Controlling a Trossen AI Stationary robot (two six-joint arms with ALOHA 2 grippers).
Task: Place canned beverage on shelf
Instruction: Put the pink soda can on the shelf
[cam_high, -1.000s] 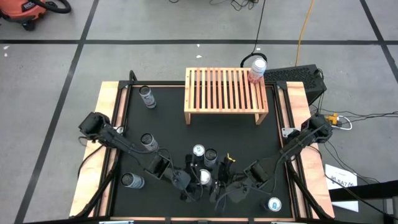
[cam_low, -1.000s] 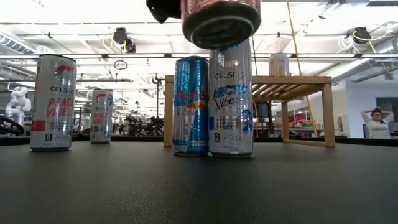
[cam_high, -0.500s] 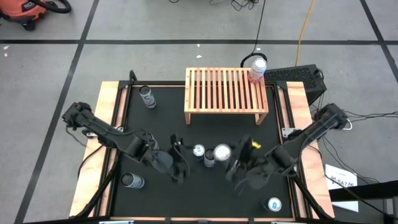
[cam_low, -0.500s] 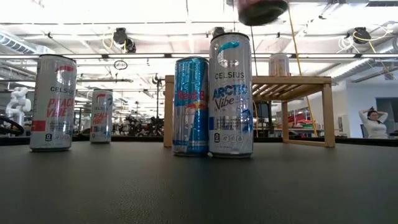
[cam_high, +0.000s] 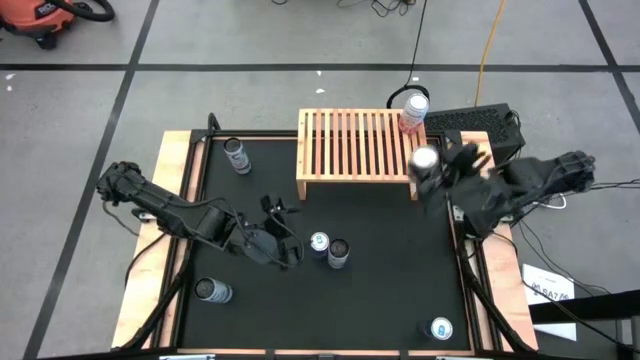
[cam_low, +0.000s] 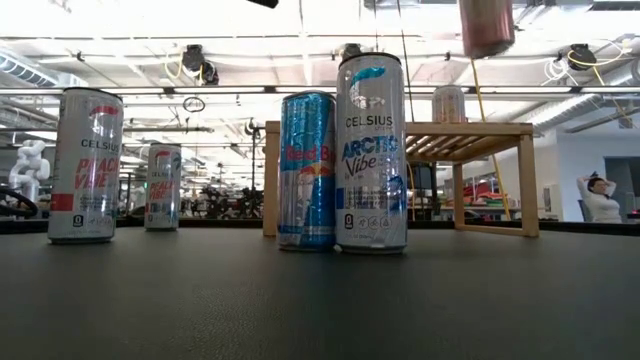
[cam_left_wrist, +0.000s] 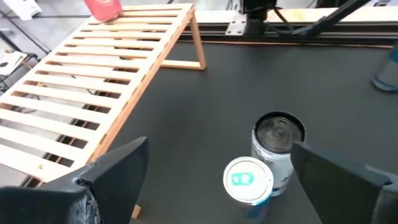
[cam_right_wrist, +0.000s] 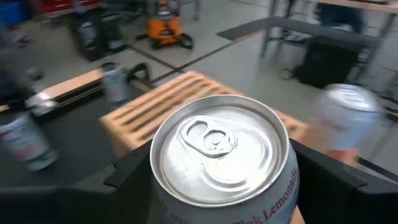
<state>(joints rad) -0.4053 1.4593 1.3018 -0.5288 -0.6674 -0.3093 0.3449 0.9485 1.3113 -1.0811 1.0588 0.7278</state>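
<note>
My right gripper (cam_high: 432, 178) is shut on a silver can with pink lettering (cam_right_wrist: 217, 143), high above the table beside the right end of the light-wood slatted shelf (cam_high: 362, 150). In the low view the can (cam_low: 487, 25) hangs well above the shelf top. My left gripper (cam_high: 280, 235) is open and empty, high over the table just left of a blue can (cam_high: 319, 243) and a silver can (cam_high: 339, 252), which stand upright side by side. A pink can (cam_high: 413, 110) stands on the shelf's far right corner. My right gripper pinches the can's side wall (cam_right_wrist: 283, 186) just below its top rim between its two fingers (cam_right_wrist: 134, 174), one on each side. The arm comes from the table's right. The can is lifted clear of everything, roughly upright, its pull-tab top up.
More cans stand on the black mat: one at the far left (cam_high: 237, 155), one at the near left (cam_high: 212, 291), one at the near right (cam_high: 441, 327). A raised wooden border (cam_high: 172, 230) frames the table. A dark box (cam_high: 480, 125) lies behind the shelf's right end.
My right gripper has carried the can up from the near middle of the table, toward the far right and the shelf's right end. My left gripper has drawn back from the near middle toward the far left, stopping beside the two standing cans.
</note>
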